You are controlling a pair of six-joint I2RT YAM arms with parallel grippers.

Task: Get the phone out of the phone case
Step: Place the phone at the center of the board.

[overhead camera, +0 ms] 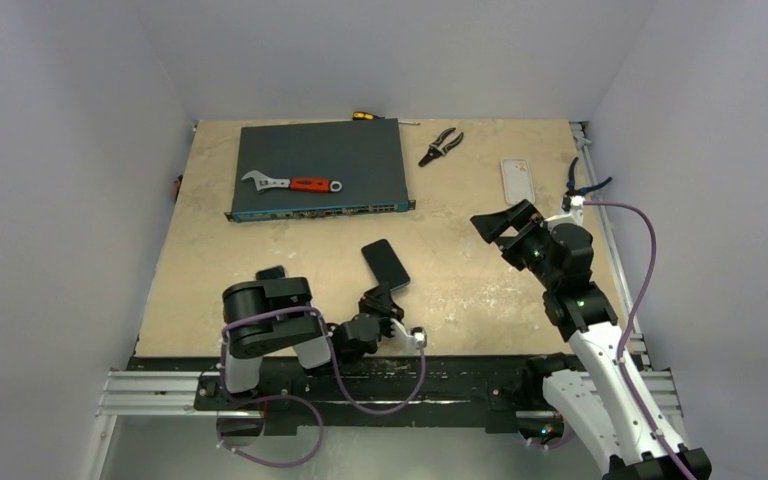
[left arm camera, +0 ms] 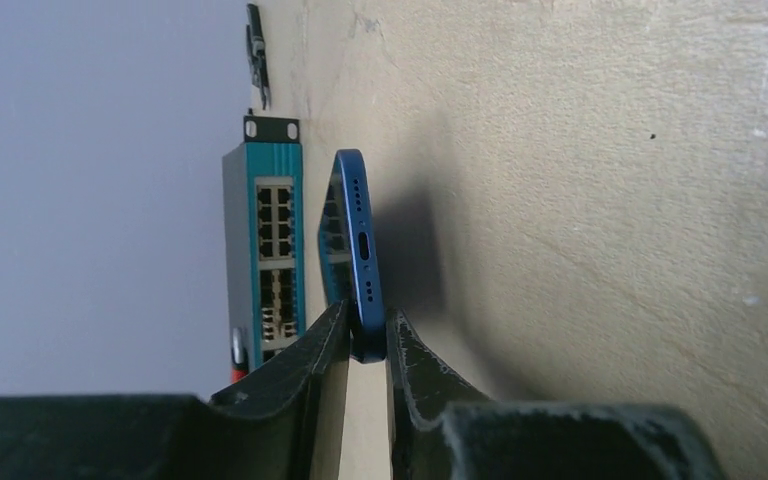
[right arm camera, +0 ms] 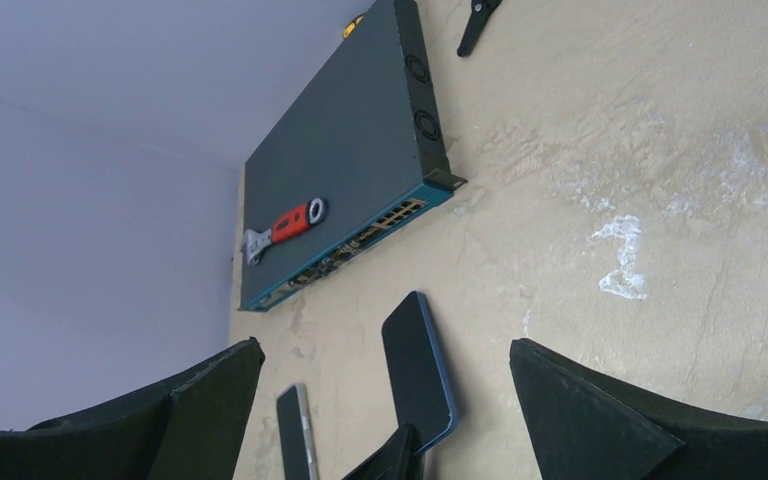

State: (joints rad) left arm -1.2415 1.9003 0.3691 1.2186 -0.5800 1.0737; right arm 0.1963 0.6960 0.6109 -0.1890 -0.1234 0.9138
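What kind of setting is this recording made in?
Probably a lab workbench cell: plain pale walls box in a scuffed tabletop, with a network switch, an adjustable wrench and pliers laid out.

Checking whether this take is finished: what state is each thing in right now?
left gripper: shut on the phone's near end.
right gripper: open, holding nothing.
phone: out of its case, near end pinched.
phone case: looks empty, flat on the table, far right.
adjustable wrench: lying on the network switch.
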